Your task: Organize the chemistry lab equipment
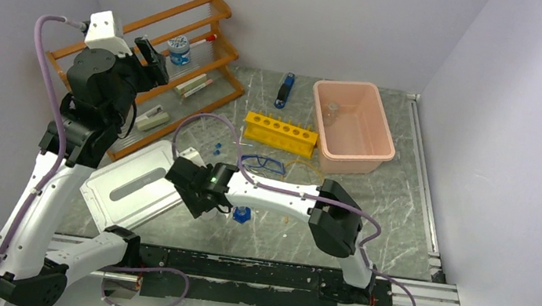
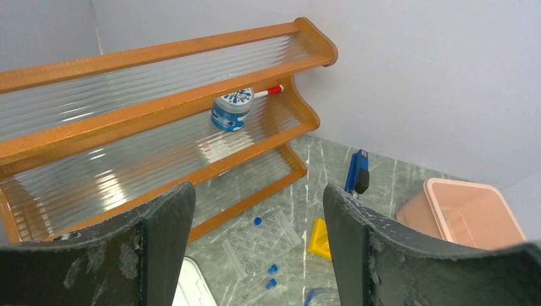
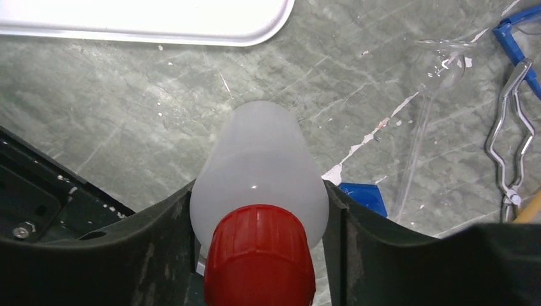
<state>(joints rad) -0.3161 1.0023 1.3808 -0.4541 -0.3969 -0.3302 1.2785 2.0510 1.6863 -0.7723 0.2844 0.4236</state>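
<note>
My right gripper [image 3: 258,191] is shut on the red-capped clear squeeze bottle [image 3: 258,159], its cap toward the camera, over the grey table. In the top view this gripper [image 1: 198,193] is beside the white tray [image 1: 128,190]. Metal tongs [image 3: 510,140], clear tubing [image 3: 415,153] and the blue goggle frame [image 3: 520,25] lie to its right. The goggles [image 1: 262,164] lie mid-table. My left gripper [image 2: 258,197] is open and empty, held high by the wooden rack [image 2: 159,105]. Blue-capped tubes [image 2: 274,274] lie below it.
A blue-lidded jar [image 2: 231,109] and a red-tipped stick sit on the rack's shelf. A clear well plate [image 2: 265,239], a yellow tube rack [image 1: 280,132], a blue clip [image 1: 285,88] and a pink bin [image 1: 346,86] holding a clear flask stand behind. A small blue piece [image 3: 363,197] lies by the bottle.
</note>
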